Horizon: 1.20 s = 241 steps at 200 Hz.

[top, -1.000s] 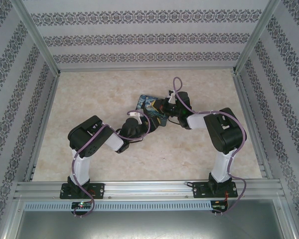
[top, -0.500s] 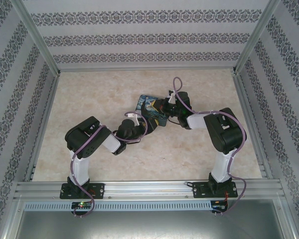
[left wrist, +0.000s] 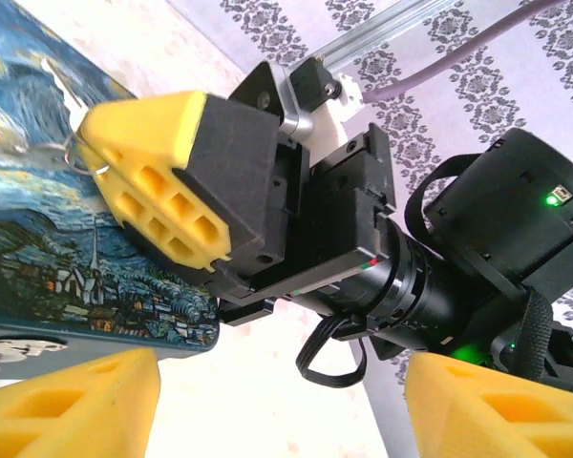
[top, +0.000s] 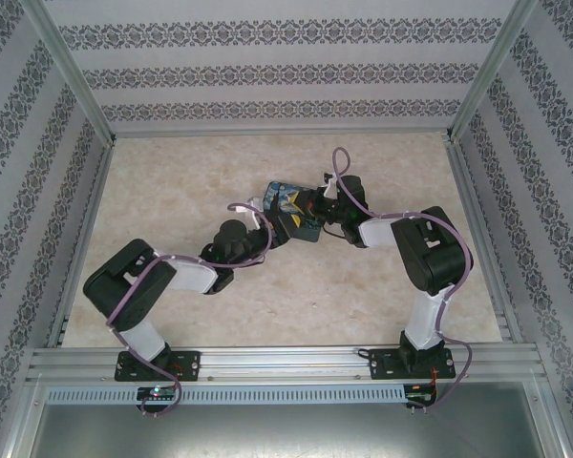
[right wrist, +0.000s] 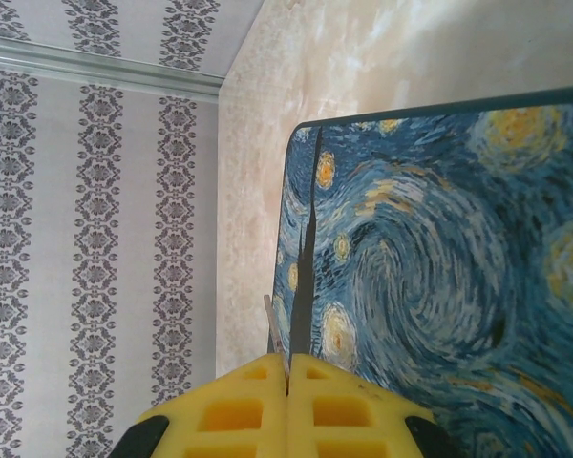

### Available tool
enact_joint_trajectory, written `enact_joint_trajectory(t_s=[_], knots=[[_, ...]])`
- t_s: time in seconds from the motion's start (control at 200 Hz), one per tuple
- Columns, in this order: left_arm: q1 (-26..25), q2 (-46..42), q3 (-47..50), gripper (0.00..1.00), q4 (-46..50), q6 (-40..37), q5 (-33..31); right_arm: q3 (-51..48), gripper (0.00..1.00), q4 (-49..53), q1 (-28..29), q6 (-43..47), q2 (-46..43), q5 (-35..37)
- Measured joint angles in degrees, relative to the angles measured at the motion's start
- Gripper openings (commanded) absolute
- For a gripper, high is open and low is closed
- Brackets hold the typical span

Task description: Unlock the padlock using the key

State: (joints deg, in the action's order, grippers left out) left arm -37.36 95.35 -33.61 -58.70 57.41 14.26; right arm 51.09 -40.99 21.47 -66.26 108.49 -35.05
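Observation:
My right gripper is shut on the key, a thin dull metal blade that sticks out edge-on from between its yellow pads. It hangs just above the blue night-sky tin. In the left wrist view the same right gripper points at the tin, with a thin wire ring at its tip. My left gripper is open with nothing between its fingers, and it faces the right gripper from close by. From above, the left gripper and the right gripper meet over the tin. The padlock is hidden.
The tin lies mid-table on pale marbled board. Patterned walls with aluminium rails enclose the table on three sides. Both arms' purple cables loop above the wrists.
The left arm has stretched forward, its elbow swinging down and to the left, and its open gripper has risen higher. The right arm has stayed still, shut on the key.

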Motion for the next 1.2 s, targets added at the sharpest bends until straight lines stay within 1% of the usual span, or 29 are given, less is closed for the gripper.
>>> enact_joint_trajectory(t_s=[0.08, 0.2, 0.49, 0.854, 1.204], knots=[[0.0, -1.6, 0.0, 0.69, 4.7, -2.6, -1.1, 0.0, 0.00, 0.0, 0.0, 0.0, 0.0, 0.0], [0.0, -1.6, 0.0, 0.70, 11.0, -6.3, -1.8, 0.0, 0.00, 0.0, 0.0, 0.0, 0.0, 0.0], [1.1, 3.7, -1.5, 0.69, 19.5, -16.5, -0.8, -0.1, 0.00, 0.0, 0.0, 0.0, 0.0, 0.0], [3.6, 8.8, -8.3, 0.68, 23.5, -25.8, 1.5, -0.1, 0.00, -0.2, 0.0, 0.0, 0.0, 0.0], [3.7, 13.1, -12.1, 0.66, 24.3, -30.2, 3.2, -0.1, 0.00, -0.5, 0.0, -0.4, 0.1, 0.0]])
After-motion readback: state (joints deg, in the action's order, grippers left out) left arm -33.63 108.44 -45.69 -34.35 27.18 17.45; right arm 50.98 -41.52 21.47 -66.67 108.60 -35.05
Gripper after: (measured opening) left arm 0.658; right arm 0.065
